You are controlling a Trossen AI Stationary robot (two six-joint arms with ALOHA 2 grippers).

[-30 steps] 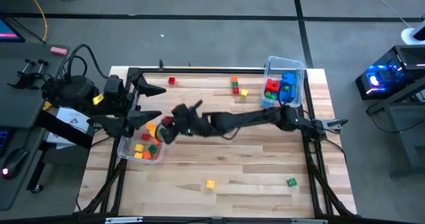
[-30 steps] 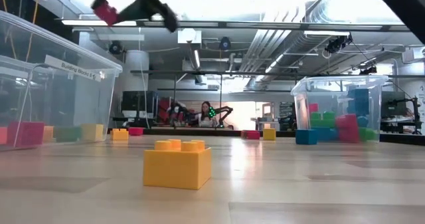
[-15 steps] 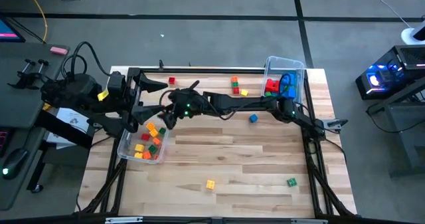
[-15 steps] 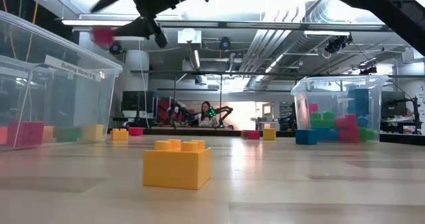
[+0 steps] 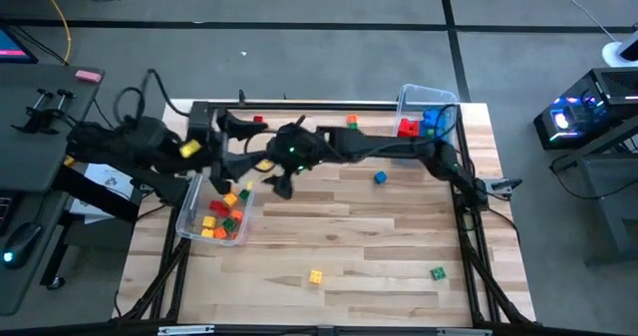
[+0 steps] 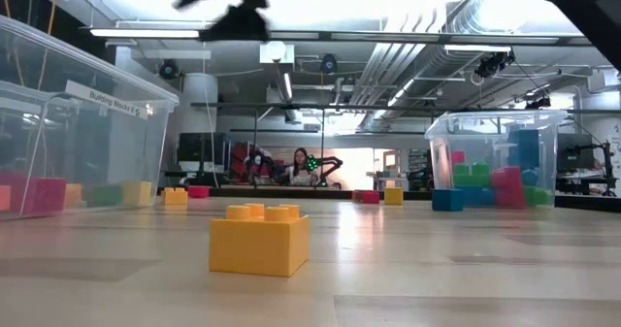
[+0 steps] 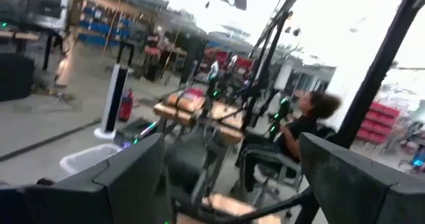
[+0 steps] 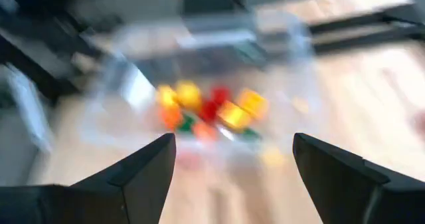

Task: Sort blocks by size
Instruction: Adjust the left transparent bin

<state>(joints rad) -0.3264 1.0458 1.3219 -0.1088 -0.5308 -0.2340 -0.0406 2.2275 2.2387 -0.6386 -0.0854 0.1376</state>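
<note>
One red block gone from the right gripper [image 5: 271,179], whose jaws now gape empty beside the left bin [image 5: 191,208]; a second ago it hung pinched above that bin. Small blocks [image 5: 221,214] heap inside it, so that's likely another one sorted. Left gripper [image 5: 237,129] waits behind the bin, jaws apart. A yellow brick [image 6: 258,238] sits loose, well away.

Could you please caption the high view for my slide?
Right gripper, jaws open, beside the left bin of small blocks; nothing held.
</note>
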